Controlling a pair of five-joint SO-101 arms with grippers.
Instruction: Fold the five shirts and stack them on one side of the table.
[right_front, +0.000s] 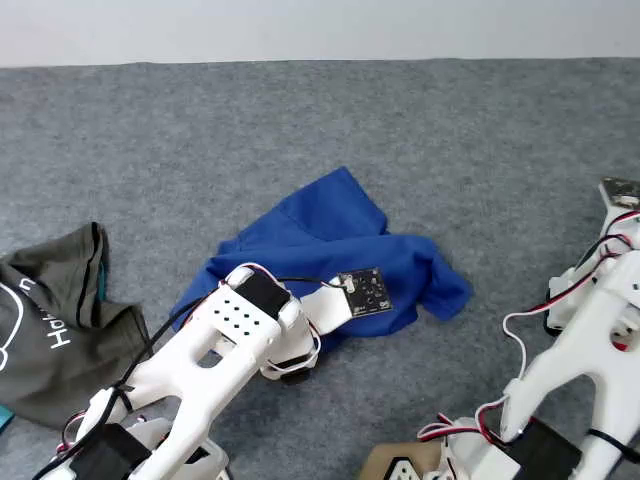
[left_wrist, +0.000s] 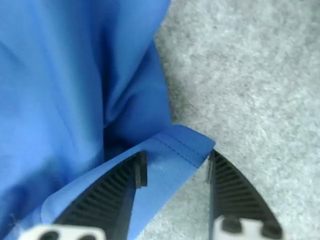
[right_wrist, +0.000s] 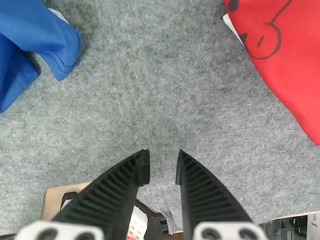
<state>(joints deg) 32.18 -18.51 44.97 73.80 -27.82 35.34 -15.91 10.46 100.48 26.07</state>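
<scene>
Where blue shirt hem meets mat, left tool straddles it.

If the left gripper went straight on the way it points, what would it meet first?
The blue shirt: its hemmed edge lies between the left gripper's open fingers, so cloth comes first. The grey table looks close behind it, though depth is hard to judge.

I count three shirts on the table: one blue shirt, one dark olive shirt, one red shirt. Two white arms: left arm, right arm.
</scene>
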